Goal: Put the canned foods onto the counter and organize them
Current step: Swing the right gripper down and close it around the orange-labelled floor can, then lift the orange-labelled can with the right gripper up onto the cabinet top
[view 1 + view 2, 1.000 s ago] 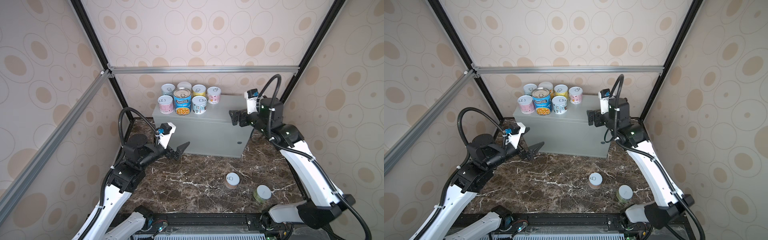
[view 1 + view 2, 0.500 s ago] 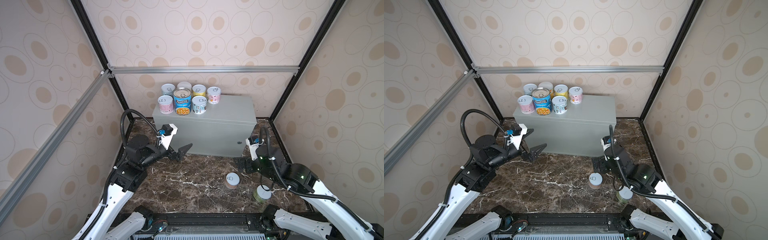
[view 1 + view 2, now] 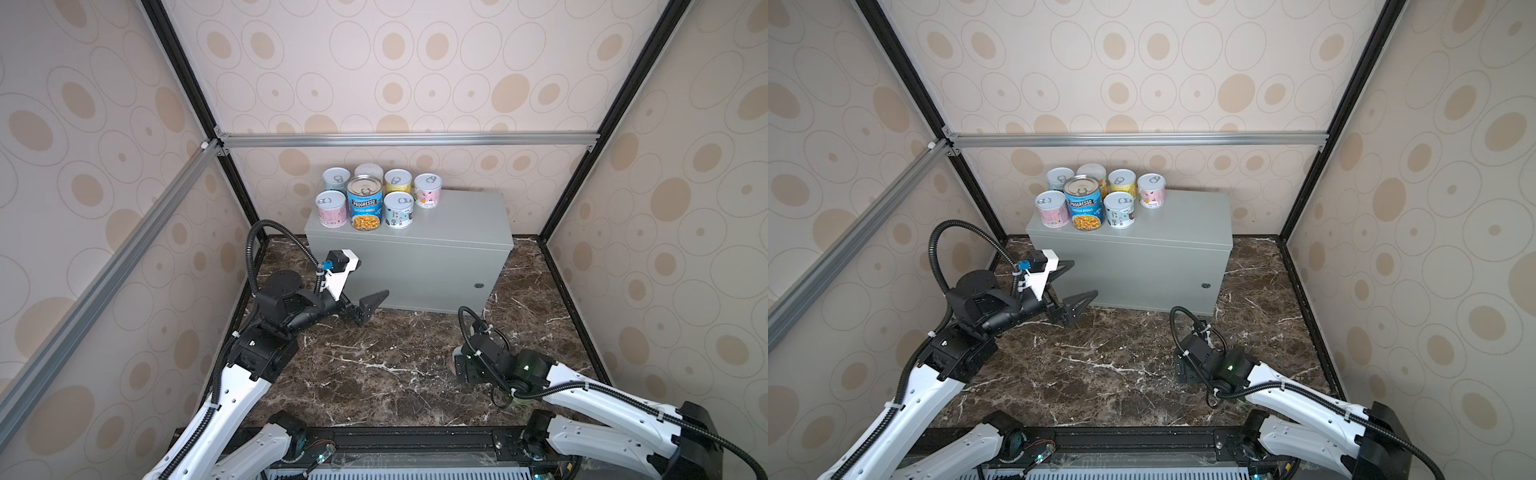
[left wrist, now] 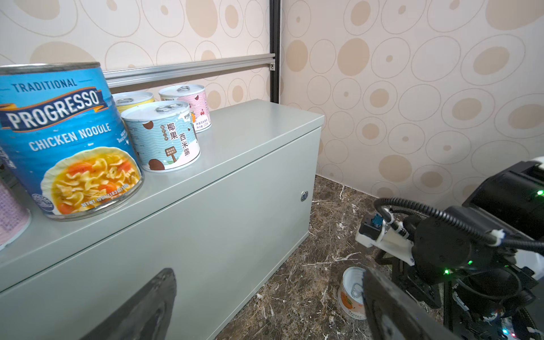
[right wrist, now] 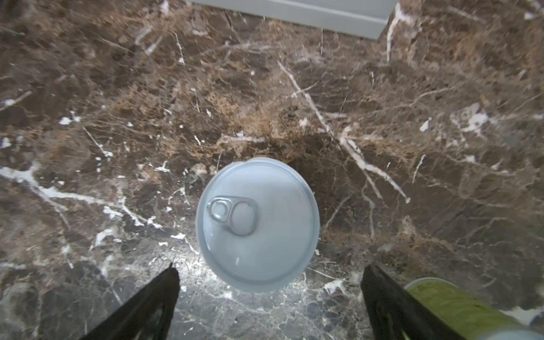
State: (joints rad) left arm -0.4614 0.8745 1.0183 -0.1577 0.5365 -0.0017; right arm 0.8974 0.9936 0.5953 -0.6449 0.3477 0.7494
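Observation:
Several canned foods stand grouped on the left end of the grey counter (image 3: pixel 453 216) in both top views, among them the tall blue Progresso can (image 3: pixel 365 203) (image 4: pixel 67 141). My left gripper (image 3: pixel 1084 277) is open and empty, held level in front of the counter's left front face. My right gripper (image 5: pixel 269 294) is open and points straight down at the floor. A pale-lidded can (image 5: pixel 257 223) stands upright just ahead of its fingertips, untouched. In the left wrist view that can (image 4: pixel 351 294) shows an orange label. The right wrist hides it in both top views.
A green-labelled can (image 5: pixel 450 303) stands on the dark marble floor (image 3: pixel 374 374) close beside one right finger. The counter's right third (image 3: pixel 1192 220) is bare. Papered walls and black frame posts (image 3: pixel 557 208) enclose the floor. The right arm (image 4: pixel 441 244) fills the side of the left wrist view.
My right arm has swung from above the counter's right end down to the floor, over the pale-lidded can. The left arm has edged slightly to the right.

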